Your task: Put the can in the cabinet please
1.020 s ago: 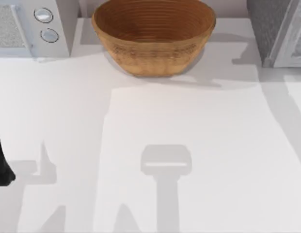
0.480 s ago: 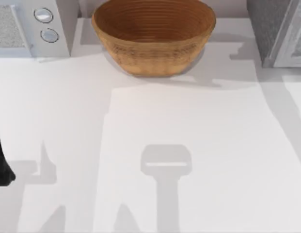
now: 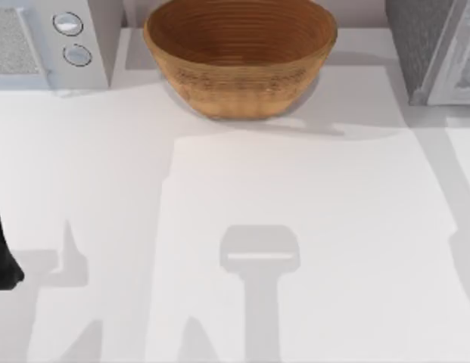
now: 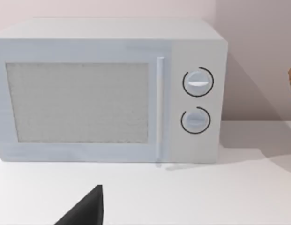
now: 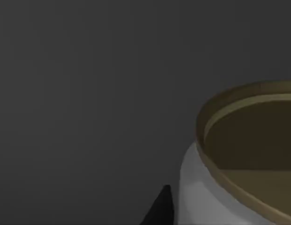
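Dull gold rims the top of the can (image 5: 239,159), white below, seen close up in the right wrist view against a dark grey flat surface. I judge that dark surface to be the inside of the cabinet (image 3: 435,45), whose grey body stands at the far right of the table, so the can looks to be already in or at its mouth. One black fingertip (image 5: 159,211) shows just beside the can's wall; whether the right gripper grips the can or has let go, I cannot tell. The can stands upright, its long axis vertical, right against that finger, so the right arm is plainly the nearer one. The next move, I judge, is release and a straight retreat without tipping the can.

The left arm (image 3: 1,257) is parked at the near left edge, its fingertip (image 4: 86,208) facing the microwave (image 4: 112,89); its grip I cannot tell either. A basket (image 3: 241,53) sits far centre.
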You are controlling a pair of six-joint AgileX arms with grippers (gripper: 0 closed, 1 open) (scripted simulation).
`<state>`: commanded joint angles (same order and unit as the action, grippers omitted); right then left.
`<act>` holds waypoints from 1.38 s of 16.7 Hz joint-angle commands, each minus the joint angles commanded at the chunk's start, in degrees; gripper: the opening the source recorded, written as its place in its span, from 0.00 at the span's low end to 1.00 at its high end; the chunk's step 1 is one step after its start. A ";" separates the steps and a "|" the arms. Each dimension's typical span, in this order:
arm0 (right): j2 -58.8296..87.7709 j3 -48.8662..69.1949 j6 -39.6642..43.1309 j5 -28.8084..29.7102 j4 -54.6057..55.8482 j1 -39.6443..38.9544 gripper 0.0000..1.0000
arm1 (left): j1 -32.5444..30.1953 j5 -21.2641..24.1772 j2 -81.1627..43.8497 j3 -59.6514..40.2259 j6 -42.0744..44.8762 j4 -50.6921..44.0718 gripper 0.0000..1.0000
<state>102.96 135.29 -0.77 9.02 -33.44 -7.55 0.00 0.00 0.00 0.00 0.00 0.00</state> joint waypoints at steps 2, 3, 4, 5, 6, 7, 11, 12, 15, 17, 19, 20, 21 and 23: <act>5.99 8.64 -0.08 -0.58 -2.01 0.66 0.00 | 0.00 0.00 0.00 0.00 0.00 0.00 1.00; 8.68 12.48 -0.13 -0.86 -2.90 0.96 0.00 | 0.00 0.00 0.00 0.00 0.00 0.00 1.00; 11.03 15.78 -0.16 -1.13 -3.67 1.23 0.00 | 0.00 0.00 0.00 0.00 0.00 0.00 1.00; 13.04 18.54 -0.19 -1.39 -4.33 1.47 0.00 | 0.00 0.00 0.00 0.00 0.00 0.00 1.00; 14.65 20.68 -0.22 -1.63 -4.85 1.68 0.00 | 0.00 0.00 0.00 0.00 0.00 0.00 1.00; 15.83 22.20 -0.23 -1.82 -5.24 1.84 0.00 | 0.00 0.00 0.00 0.00 0.00 0.00 1.00; 16.83 23.44 -0.24 -2.00 -5.56 1.98 0.00 | 0.00 0.00 0.00 0.00 0.00 0.00 1.00; 16.83 23.44 -0.24 -2.00 -5.56 1.98 0.00 | 0.00 0.00 0.00 0.00 0.00 0.00 1.00; 16.83 23.44 -0.24 -2.00 -5.56 1.98 0.15 | 0.00 0.00 0.00 0.00 0.00 0.00 1.00; 16.83 23.44 -0.24 -2.00 -5.56 1.98 0.30 | 0.00 0.00 0.00 0.00 0.00 0.00 1.00; 16.83 23.44 -0.24 -2.00 -5.56 1.98 0.45 | 0.00 0.00 0.00 0.00 0.00 0.00 1.00; 16.83 23.44 -0.24 -2.00 -5.56 1.98 0.53 | 0.00 0.00 0.00 0.00 0.00 0.00 1.00; 16.83 23.44 -0.24 -2.00 -5.56 1.98 0.60 | 0.00 0.00 0.00 0.00 0.00 0.00 1.00; 16.83 23.44 -0.24 -2.00 -5.56 1.98 0.75 | 0.00 0.00 0.00 0.00 0.00 0.00 1.00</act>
<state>119.79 158.73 -1.01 7.02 -39.00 -5.57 0.00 0.00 0.00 0.00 0.00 0.00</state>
